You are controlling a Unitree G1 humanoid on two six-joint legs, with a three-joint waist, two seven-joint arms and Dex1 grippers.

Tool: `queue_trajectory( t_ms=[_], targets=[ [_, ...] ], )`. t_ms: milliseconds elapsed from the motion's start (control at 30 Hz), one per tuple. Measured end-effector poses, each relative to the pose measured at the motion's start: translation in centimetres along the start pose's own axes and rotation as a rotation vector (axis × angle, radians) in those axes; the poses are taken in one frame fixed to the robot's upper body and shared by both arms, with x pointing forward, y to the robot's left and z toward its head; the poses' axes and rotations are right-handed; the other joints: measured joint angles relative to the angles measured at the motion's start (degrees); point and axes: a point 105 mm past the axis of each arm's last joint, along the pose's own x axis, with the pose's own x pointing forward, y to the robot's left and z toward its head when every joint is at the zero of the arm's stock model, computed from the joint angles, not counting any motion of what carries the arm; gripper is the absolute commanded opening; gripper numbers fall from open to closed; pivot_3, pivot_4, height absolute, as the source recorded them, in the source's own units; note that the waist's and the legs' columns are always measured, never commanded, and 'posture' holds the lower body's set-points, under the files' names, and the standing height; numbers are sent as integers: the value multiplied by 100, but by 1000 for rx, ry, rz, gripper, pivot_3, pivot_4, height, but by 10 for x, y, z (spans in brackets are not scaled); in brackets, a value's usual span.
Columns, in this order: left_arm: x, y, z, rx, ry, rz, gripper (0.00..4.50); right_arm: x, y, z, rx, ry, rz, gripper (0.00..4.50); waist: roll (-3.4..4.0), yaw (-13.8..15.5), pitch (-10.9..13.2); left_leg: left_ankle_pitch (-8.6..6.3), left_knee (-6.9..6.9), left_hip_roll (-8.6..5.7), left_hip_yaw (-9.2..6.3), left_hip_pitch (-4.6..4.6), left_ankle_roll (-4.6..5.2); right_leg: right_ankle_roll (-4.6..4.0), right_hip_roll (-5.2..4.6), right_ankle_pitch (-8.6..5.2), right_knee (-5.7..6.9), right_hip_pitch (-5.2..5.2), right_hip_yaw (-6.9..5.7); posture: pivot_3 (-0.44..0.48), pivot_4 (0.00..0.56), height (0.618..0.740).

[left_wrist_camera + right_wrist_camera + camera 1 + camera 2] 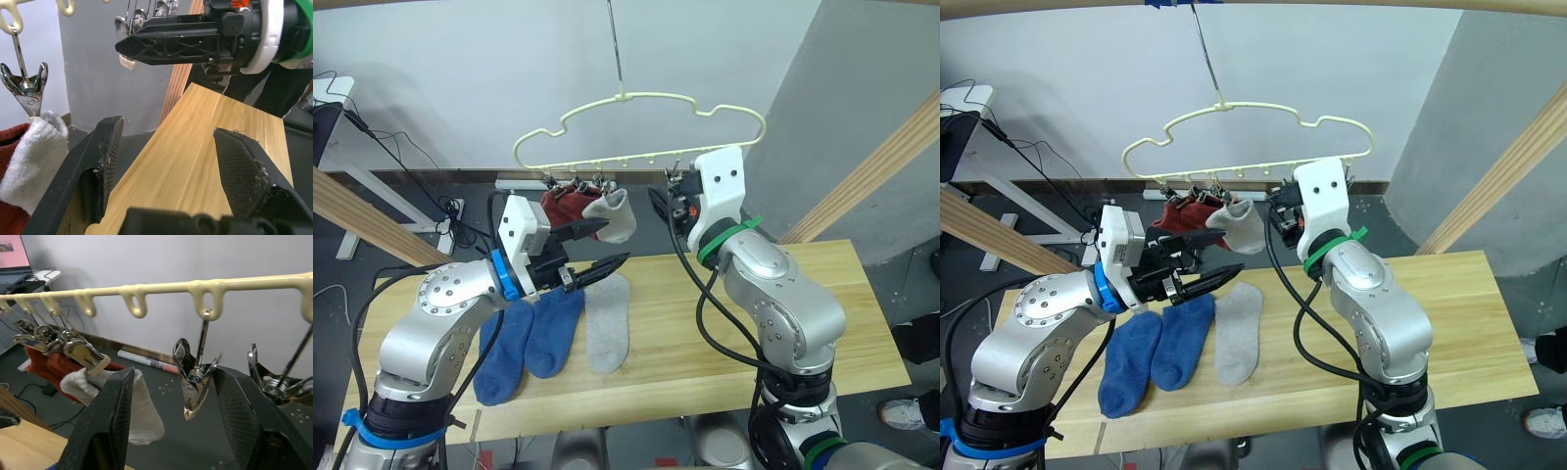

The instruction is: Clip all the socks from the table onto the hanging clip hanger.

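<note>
- Clip hanger (641,132) suspended by its hook above the far edge of the table (822,304); clips along the bottom bar.
- Done so far, judging by the current layout: dark red socks (570,206) and one light grey sock (617,217) hanging from the clips at the left end of the bar. Red socks bunched together; exact count hard to confirm, presumably two.
- Remaining on the table: two blue socks (524,338) and one light grey sock (608,323), flat and side by side near the left front corner.
- Empty clip (195,382) free on the bar, further empty clips beside it.
- Left end effector (595,250) spread, holding nothing, raised above the table socks, just beside the hung grey sock.
- Right end effector (171,421) spread, holding nothing, raised at the bar with the empty clip between its fingers, no contact visible.
- Progress estimate: about half complete; three socks left to lift and clip.
</note>
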Motion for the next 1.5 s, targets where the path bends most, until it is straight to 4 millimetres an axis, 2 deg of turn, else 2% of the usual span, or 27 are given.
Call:
queue_trajectory(
  t_ms=[300, 567, 1267, 1400, 1500],
  targets=[
    [0, 0, 0, 1, 0, 0, 3249, 7, 7, 5, -25, -40, 26, 2588, 0, -45, 0, -1, 36, -2, -1, -3, 1, 0, 0, 0, 28, 0, 1, -225, 298, 740],
    [1, 0, 0, 1, 1, 0, 3249, 14, 5, 4, -25, -65, 22, 2588, -1, -50, 0, 0, 66, -4, -4, 0, 1, 0, 4, 0, 72, 1, 0, -223, 297, 740],
    [4, 0, 1, 3, 1, 3, 3249, 24, 4, 1, -22, -99, 21, 2588, -1, -44, 0, 0, 65, -3, -5, 0, 1, 0, 5, 0, 70, 0, 0, -212, 299, 740],
    [4, 0, 1, 2, 2, 4, 3249, 24, 4, 3, -24, -108, 18, 1742, -1, -43, 0, 0, 65, -3, -5, -1, 1, 0, 5, 0, 70, 0, 0, -211, 300, 740],
    [4, -1, 0, 0, 3, 4, 3249, 24, 3, 2, -27, -109, 12, 680, -1, -42, 0, 0, 64, -3, -4, -1, 1, 0, 5, 0, 70, 0, 0, -213, 302, 740]
  ],
)
